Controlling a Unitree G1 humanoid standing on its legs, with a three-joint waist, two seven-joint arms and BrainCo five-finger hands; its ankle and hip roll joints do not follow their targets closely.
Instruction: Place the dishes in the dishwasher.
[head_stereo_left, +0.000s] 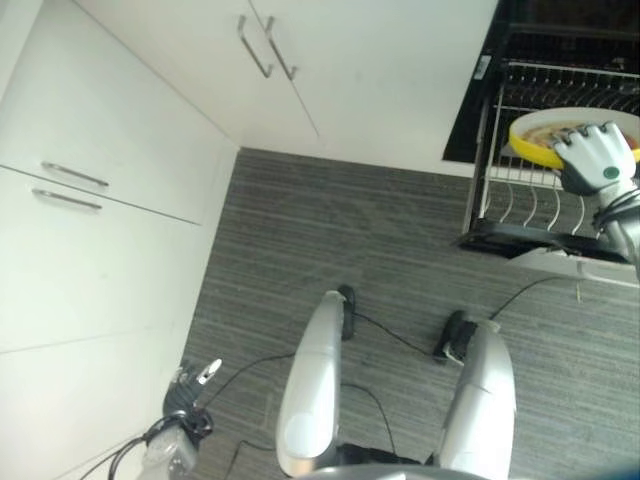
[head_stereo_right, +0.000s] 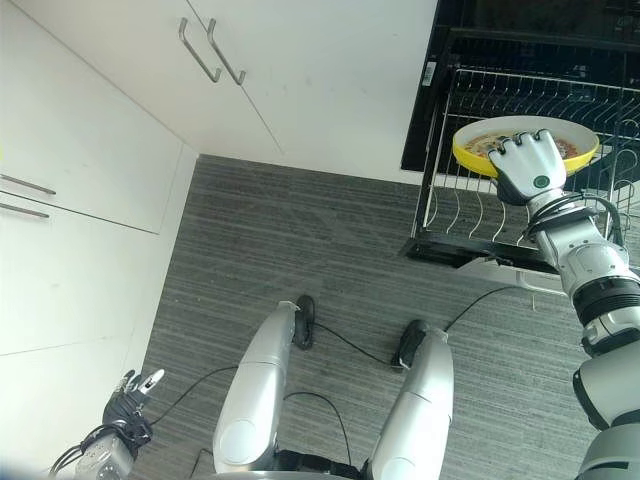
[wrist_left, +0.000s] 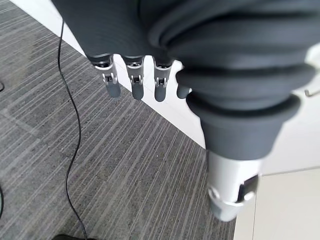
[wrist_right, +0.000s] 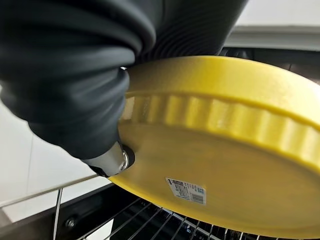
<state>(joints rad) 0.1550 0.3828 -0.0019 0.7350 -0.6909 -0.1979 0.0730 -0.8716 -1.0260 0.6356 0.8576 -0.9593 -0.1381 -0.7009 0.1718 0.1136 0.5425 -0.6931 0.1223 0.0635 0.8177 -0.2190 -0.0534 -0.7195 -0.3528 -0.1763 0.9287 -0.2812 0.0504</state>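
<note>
A yellow dish (head_stereo_right: 478, 143) with a fluted rim and a pale inside hangs tilted over the pulled-out wire rack (head_stereo_right: 470, 212) of the dishwasher, at the upper right. My right hand (head_stereo_right: 531, 165) holds its near rim, fingers over the top and thumb (wrist_right: 111, 161) pressed against the yellow underside (wrist_right: 210, 165), which carries a sticker. Rack wires show just beneath the dish. My left hand (head_stereo_left: 190, 385) hangs low at the lower left above the floor, its fingers (wrist_left: 135, 82) relaxed and holding nothing.
White cabinet doors with metal bar handles (head_stereo_left: 265, 45) stand ahead, and white drawers (head_stereo_left: 70, 185) line the left side. Grey striped floor (head_stereo_left: 340, 230) lies between them and the dishwasher. The rack's dark front edge (head_stereo_left: 530, 240) juts out over the floor.
</note>
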